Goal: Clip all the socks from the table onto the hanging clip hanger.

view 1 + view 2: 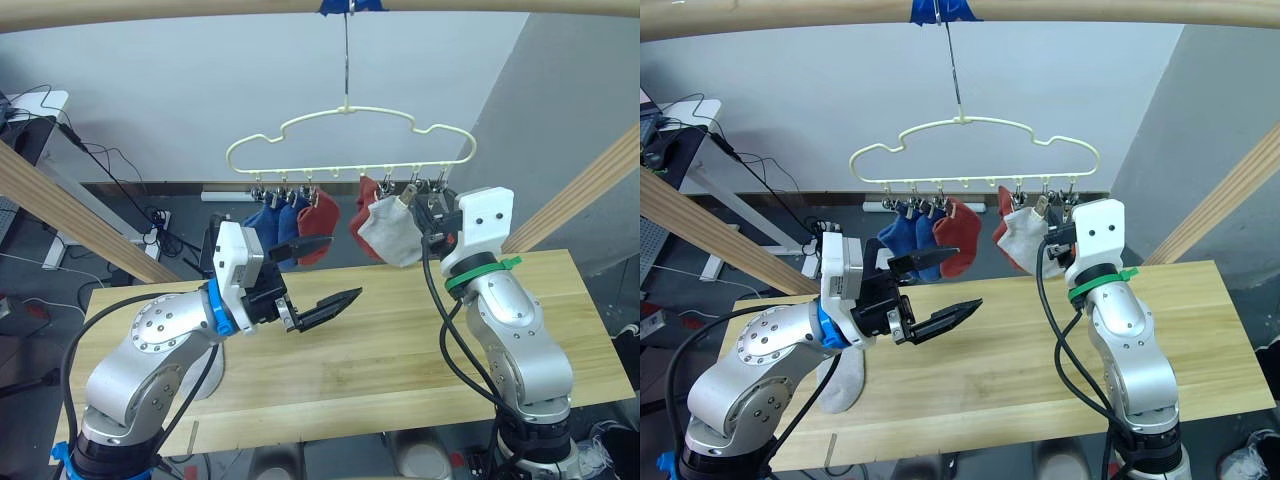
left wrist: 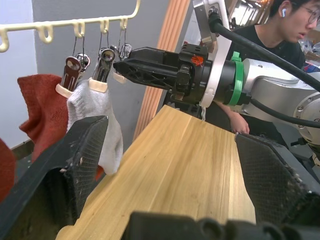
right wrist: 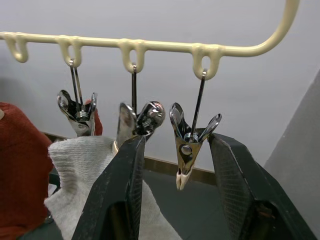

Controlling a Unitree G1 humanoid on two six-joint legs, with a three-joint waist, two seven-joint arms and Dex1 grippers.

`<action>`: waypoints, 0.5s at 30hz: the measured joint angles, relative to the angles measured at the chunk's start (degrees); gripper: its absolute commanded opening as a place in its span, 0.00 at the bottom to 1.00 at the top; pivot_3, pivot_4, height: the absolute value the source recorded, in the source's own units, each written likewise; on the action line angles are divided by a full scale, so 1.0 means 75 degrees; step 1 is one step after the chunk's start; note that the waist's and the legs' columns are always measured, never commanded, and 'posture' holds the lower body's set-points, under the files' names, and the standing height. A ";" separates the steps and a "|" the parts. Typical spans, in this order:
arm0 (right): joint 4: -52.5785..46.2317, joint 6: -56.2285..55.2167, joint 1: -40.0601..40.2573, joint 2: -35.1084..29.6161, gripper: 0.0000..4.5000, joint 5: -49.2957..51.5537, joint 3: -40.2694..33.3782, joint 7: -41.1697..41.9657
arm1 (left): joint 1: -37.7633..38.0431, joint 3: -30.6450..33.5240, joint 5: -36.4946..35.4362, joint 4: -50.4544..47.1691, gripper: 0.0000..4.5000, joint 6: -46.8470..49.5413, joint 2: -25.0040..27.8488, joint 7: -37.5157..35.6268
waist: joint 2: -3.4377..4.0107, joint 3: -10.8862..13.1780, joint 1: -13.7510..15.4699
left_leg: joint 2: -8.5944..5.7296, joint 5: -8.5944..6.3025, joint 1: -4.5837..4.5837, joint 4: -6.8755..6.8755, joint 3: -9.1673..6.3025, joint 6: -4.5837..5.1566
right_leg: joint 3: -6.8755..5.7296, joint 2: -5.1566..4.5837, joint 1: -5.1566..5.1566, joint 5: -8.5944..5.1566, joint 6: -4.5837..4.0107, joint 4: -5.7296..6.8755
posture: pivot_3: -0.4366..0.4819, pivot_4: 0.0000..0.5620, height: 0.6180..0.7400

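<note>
The cream clip hanger (image 1: 350, 120) hangs by its hook from the top beam. Clipped to it are two blue socks (image 1: 275, 222), two rust red socks (image 1: 322, 215) and a light grey sock (image 1: 392, 235). Another grey sock (image 1: 840, 385) lies on the table (image 1: 400, 340), partly under my left arm. My right gripper (image 3: 176, 140) is raised to the hanger's right end, open, with an empty metal clip (image 3: 184, 165) hanging between its fingers. My left gripper (image 1: 345, 266) hovers open above the table's middle, below the red socks, holding nothing.
Slanted wooden beams stand at the left (image 1: 60, 210) and at the right (image 1: 590, 190), and a top beam (image 1: 200, 12) carries the hanger. A person (image 2: 280, 30) sits beyond the table's right end. A desk with cables (image 1: 40, 110) stands at the back left.
</note>
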 measured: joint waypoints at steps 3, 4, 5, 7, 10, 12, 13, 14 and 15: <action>0.0000 0.0000 0.0006 -0.0008 0.46 0.0024 -0.0047 0.0061 | 0.0000 -0.0001 0.0000 0.0000 1.00 -0.0013 0.0000 -0.0004 | 0.0000 0.0000 0.0000 | 0.0000 0.0000 -0.0001 0.0000 0.0001 0.0000 | 0.0000 0.0000 0.0000 0.0000 0.0000 -0.0002 | 0.32 0.57 1.00; 0.0000 0.0000 0.0020 -0.0025 0.46 0.0027 -0.0071 0.0101 | 0.0000 -0.0001 0.0000 0.0000 1.00 -0.0018 0.0000 -0.0005 | 0.0000 0.0000 0.0000 | 0.0000 0.0000 -0.0002 0.0000 0.0002 0.0000 | 0.0001 0.0000 0.0000 0.0000 0.0000 -0.0003 | 0.32 0.57 1.00; 0.0000 0.0000 0.0033 -0.0040 0.46 0.0028 -0.0081 0.0126 | 0.0000 -0.0001 0.0000 0.0000 1.00 -0.0021 0.0000 -0.0005 | 0.0000 0.0000 0.0001 | 0.0000 0.0000 -0.0002 0.0000 0.0002 0.0000 | 0.0001 0.0000 0.0000 0.0000 0.0000 -0.0004 | 0.32 0.57 1.00; 0.0000 0.0000 0.0080 -0.0086 0.46 0.0017 -0.0092 0.0143 | 0.0000 -0.0002 0.0000 0.0000 1.00 -0.0030 0.0000 -0.0005 | 0.0000 0.0000 0.0000 | 0.0000 0.0000 -0.0002 0.0000 0.0001 0.0000 | 0.0001 0.0000 0.0000 0.0000 0.0000 -0.0004 | 0.32 0.57 1.00; 0.0000 0.0000 0.0081 -0.0110 0.46 -0.0055 -0.0132 0.0120 | 0.0000 -0.0032 0.0000 -0.0001 1.00 -0.0076 0.0000 -0.0004 | 0.0000 0.0000 0.0001 | 0.0000 0.0000 -0.0001 -0.0001 0.0001 0.0000 | 0.0000 0.0000 0.0000 0.0000 0.0000 -0.0002 | 0.33 0.56 1.00; 0.0002 0.0000 0.0078 -0.0116 0.46 -0.0074 -0.0133 0.0103 | 0.0001 -0.0082 -0.0001 -0.0001 1.00 -0.0091 0.0000 -0.0004 | 0.0000 0.0000 0.0001 | 0.0000 0.0000 -0.0001 -0.0001 0.0002 0.0000 | 0.0001 0.0000 0.0000 0.0000 0.0000 -0.0002 | 0.33 0.56 1.00; 0.0011 0.0000 0.0071 -0.0113 0.46 -0.0087 -0.0132 0.0090 | 0.0001 -0.0101 -0.0001 -0.0001 1.00 -0.0094 0.0000 -0.0003 | 0.0000 0.0000 0.0001 | 0.0000 0.0000 -0.0001 -0.0001 0.0001 0.0000 | 0.0001 0.0000 0.0000 0.0000 0.0000 -0.0001 | 0.33 0.56 1.00; 0.0021 0.0000 0.0059 -0.0111 0.46 -0.0101 -0.0131 0.0061 | 0.0001 -0.0113 -0.0001 -0.0001 1.00 -0.0098 0.0000 -0.0002 | 0.0000 0.0000 0.0001 | 0.0000 0.0000 -0.0001 -0.0001 0.0001 0.0000 | 0.0000 0.0000 0.0000 0.0000 0.0000 -0.0001 | 0.33 0.56 1.00; 0.0041 0.0000 0.0037 -0.0104 0.46 -0.0122 -0.0131 0.0026 | 0.0003 -0.0126 -0.0001 -0.0002 1.00 -0.0101 0.0001 -0.0001 | 0.0000 0.0000 0.0001 | 0.0000 0.0000 -0.0001 0.0000 0.0001 0.0000 | 0.0000 0.0000 0.0000 0.0000 0.0000 -0.0002 | 0.33 0.56 1.00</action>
